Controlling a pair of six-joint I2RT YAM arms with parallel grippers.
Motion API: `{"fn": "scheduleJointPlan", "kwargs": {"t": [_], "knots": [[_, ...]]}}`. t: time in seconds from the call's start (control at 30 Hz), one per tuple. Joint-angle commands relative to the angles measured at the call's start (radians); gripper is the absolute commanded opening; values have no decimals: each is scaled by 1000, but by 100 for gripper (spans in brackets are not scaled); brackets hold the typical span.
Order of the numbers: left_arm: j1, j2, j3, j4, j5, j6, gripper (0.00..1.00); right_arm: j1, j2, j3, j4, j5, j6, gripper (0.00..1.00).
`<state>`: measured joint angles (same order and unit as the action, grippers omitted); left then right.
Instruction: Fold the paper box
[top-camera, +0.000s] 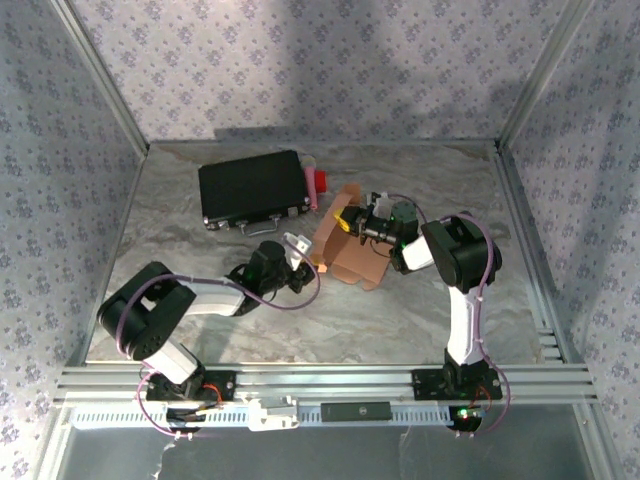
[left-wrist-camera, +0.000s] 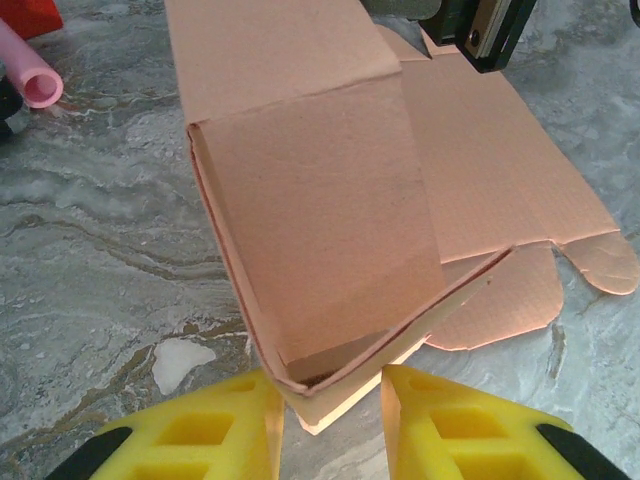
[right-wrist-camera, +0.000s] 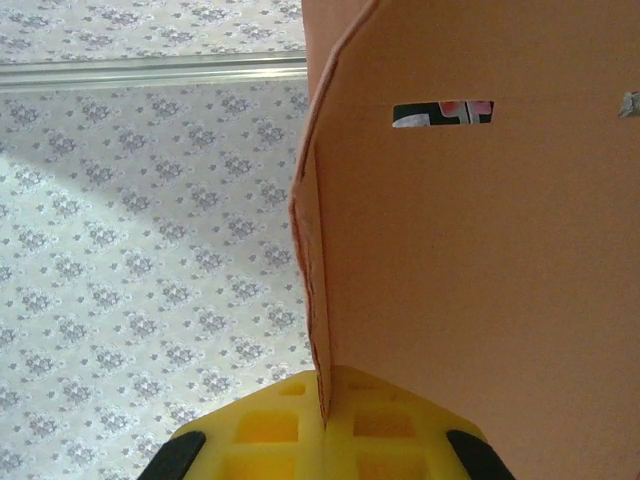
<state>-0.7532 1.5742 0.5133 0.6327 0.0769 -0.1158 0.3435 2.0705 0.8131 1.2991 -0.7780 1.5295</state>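
Between the spread yellow fingers of the left gripper (left-wrist-camera: 333, 388) sits a corner of the paper box (left-wrist-camera: 320, 230), half-formed on the table (left-wrist-camera: 100, 250). The right gripper (right-wrist-camera: 323, 400) is clamped on the edge of a raised flap (right-wrist-camera: 480, 250). The thin card looks light, springy and easily creased, so it is best pinched on panel edges near fold lines.

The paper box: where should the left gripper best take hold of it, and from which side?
Probably the raised near corner of the paper box, coming from the near side. The wall there stands as a thin edge, and the open left gripper has a finger on each side. The right gripper clamps another flap.
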Motion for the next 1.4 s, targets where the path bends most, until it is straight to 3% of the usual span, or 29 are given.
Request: {"fn": "scheduleJointPlan", "kwargs": {"t": [0.0,0.5,0.77,1.13,1.37], "knots": [[-29,17,31,51,-57,-47,32,21,5,20,12,6,14,0],[-74,8,56,58,-88,-71,30,17,13,12,55,19,40,0],[-68,-69,88,-87,-183,-55,27,61,15,1,92,105,92,0],[41,-205,14,-164,-181,-59,24,177,32,48,91,292,138,0],[80,-167,2,-189,-165,-56,24,233,65,64,90,362,143,0]]}}
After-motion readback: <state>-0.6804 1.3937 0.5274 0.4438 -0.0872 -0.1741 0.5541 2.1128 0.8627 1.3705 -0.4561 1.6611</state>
